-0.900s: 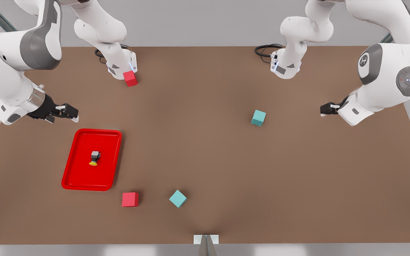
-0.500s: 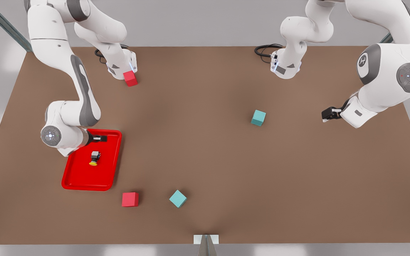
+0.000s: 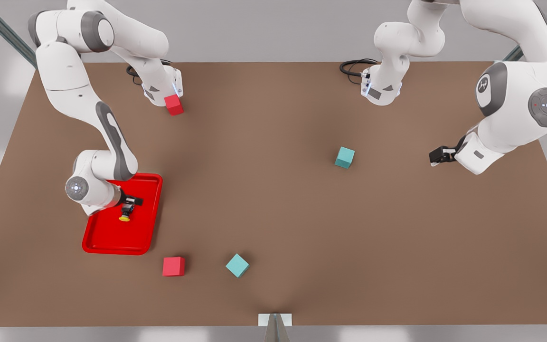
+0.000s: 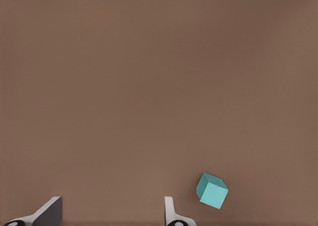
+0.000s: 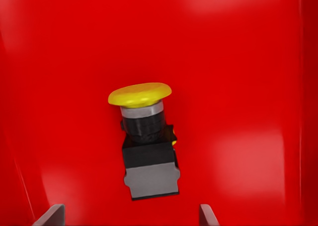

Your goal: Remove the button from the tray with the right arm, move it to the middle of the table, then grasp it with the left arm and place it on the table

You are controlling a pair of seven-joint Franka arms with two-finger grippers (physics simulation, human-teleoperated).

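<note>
Right gripper [image 3: 130, 203], jaws spread, had dropped from the tray [image 3: 94, 242] rim to just over the button [image 3: 125, 212] lying in it, pre-grasp; left gripper [image 3: 437, 155] waited open near a teal cube [image 3: 344, 157].

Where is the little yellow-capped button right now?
The button lies on its side in the red tray at the front view's left, with the right pincer open just above it.
</note>
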